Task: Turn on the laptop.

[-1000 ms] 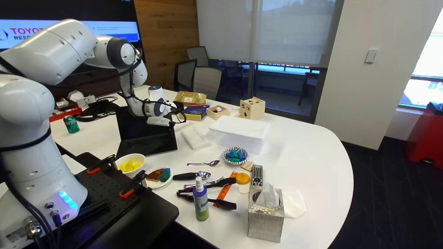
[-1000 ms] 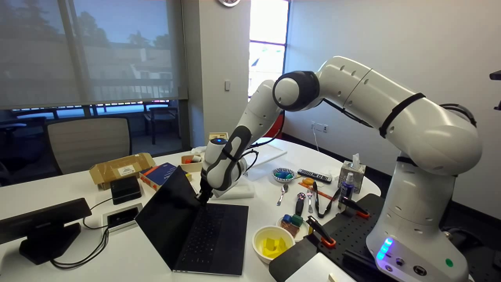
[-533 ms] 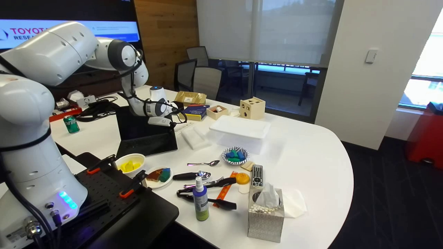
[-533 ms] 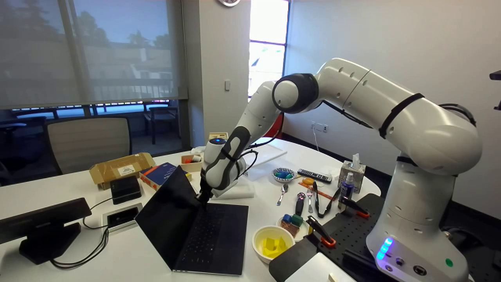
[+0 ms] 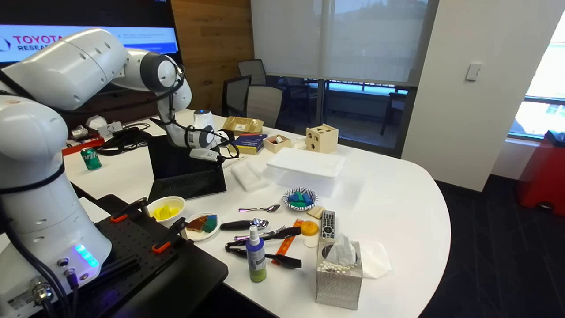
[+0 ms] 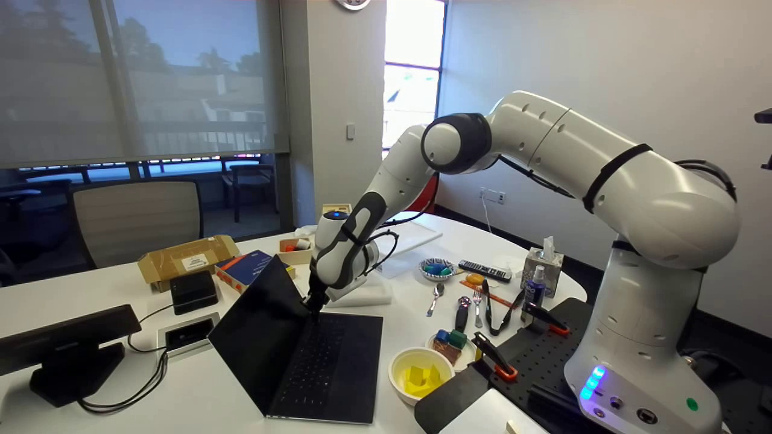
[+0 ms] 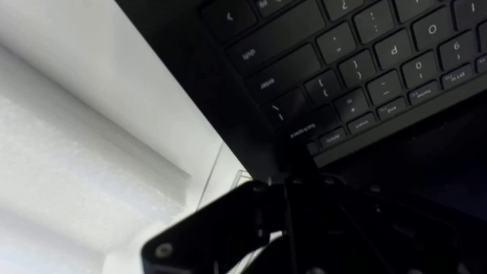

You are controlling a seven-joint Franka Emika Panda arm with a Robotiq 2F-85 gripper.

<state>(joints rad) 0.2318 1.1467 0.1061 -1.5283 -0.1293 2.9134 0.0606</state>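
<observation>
Laptop open beneath them on the counter, the jaws look pressed together, nothing seen between, tips down by the backspace key. Lining up to switch it on seems the step in hand; a short, straight press would follow. Shadow hides whether the tips touch; a small key beside the delete key is partly covered, unreadable. Farther out, the screen is dark.

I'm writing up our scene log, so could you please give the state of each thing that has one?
Laptop, open, its screen dark
Gripper, shut
Wall monitor, on
Tongs, spread open
Clear plastic box, covered
Tissue box, open
Spray bottle, upright
Soda can, upright
Window blind, partly lowered
</observation>
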